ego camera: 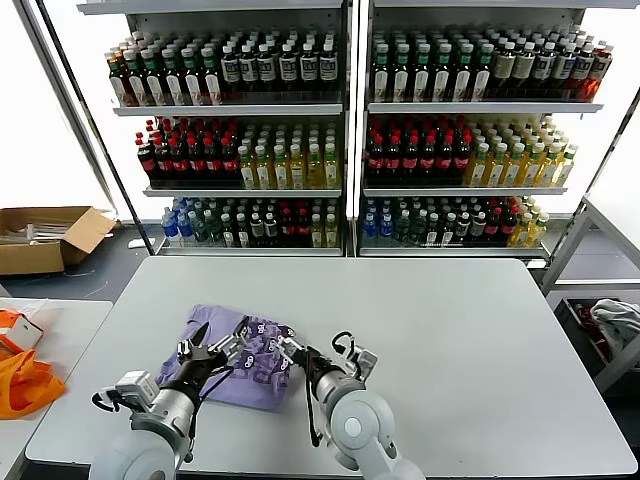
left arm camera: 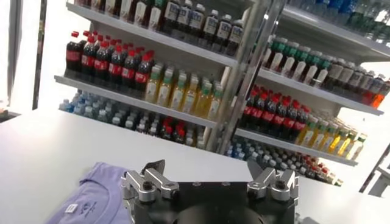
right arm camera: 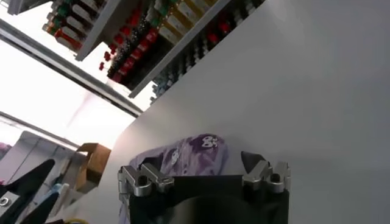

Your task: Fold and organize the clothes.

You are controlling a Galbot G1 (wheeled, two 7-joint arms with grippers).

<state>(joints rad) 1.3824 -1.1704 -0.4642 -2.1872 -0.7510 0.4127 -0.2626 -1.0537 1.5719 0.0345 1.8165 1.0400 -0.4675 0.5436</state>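
From the head view, the soft lavender T-shirt (ego camera: 245,365) is lying mostly flat on the smooth grey table (ego camera: 450,340), near its front edge. Both the left gripper (ego camera: 212,345) and right gripper (ego camera: 290,352) are hovering over it with fingers spread. The left wrist view is cutting off most of the shirt, showing only its collar. In the right wrist view, the gripper body is hiding the lower fabric.

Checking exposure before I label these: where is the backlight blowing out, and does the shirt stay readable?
Head view: windows behind the shelves blow white, shirt evenly lit on the table. Left wrist view: white glare at the frame's side, shirt readable. Right wrist view: bright band washed out, shirt shaded.

T-shirt (ego camera: 240,355) on table (ego camera: 450,340) — shelves (ego camera: 345,130) behind.
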